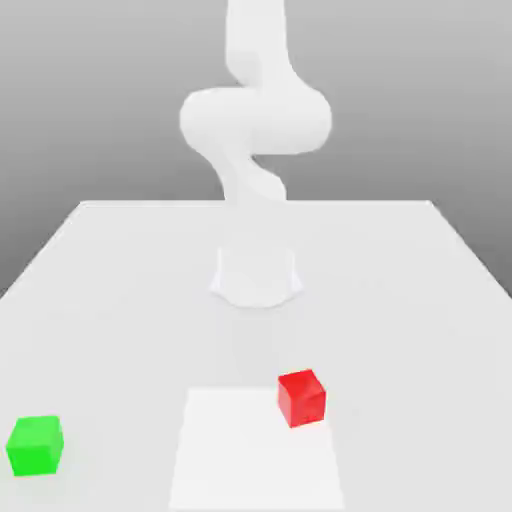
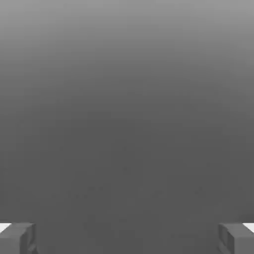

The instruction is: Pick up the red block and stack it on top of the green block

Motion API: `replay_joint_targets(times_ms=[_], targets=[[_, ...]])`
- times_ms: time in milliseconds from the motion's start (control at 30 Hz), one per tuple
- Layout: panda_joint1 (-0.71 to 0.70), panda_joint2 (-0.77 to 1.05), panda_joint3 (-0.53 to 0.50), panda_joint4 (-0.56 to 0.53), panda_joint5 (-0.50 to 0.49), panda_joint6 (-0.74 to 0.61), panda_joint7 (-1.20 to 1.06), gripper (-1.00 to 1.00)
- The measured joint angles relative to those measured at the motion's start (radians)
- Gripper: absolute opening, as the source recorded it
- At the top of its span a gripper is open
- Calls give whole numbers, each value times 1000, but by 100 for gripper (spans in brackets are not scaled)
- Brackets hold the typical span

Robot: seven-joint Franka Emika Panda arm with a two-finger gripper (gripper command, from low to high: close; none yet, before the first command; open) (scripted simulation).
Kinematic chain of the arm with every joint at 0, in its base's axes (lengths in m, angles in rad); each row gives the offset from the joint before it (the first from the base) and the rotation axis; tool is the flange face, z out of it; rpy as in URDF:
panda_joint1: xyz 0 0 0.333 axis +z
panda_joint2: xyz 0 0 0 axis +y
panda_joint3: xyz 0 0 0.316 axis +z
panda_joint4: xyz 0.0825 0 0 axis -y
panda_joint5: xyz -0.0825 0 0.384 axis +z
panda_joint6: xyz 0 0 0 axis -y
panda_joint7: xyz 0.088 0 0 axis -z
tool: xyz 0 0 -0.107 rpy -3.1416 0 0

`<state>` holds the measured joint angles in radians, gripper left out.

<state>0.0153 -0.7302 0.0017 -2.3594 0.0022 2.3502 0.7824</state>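
Observation:
The red block (image 1: 301, 397) rests on the white table (image 1: 420, 300), a little to the exterior view's right of centre, near the front. The green block (image 1: 35, 445) sits apart from it, far over on the exterior view's left near the front edge. Both lie flat with nothing on top. The white arm (image 1: 255, 118) rises from its base (image 1: 256, 276) behind the blocks. In the hand view my gripper (image 2: 127, 239) is open: its grey fingertips (image 2: 19, 239) stand far apart with only plain grey backdrop between them.
A paler rectangular patch (image 1: 255, 455) lies on the table at the front centre, and the red block stands at its far right corner. The table's side edges run outward toward the front.

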Motion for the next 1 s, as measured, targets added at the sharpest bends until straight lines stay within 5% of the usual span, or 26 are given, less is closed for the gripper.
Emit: replay_joint_targets(times_ms=[567,800,833,1000], targets=[[112,623,37,-480,8,432,-143,0],[130,898,22,-481,-31,658,-126,0],[134,926,17,-477,-34,682,-123,-100],[134,926,17,-477,-36,682,-121,-100]])
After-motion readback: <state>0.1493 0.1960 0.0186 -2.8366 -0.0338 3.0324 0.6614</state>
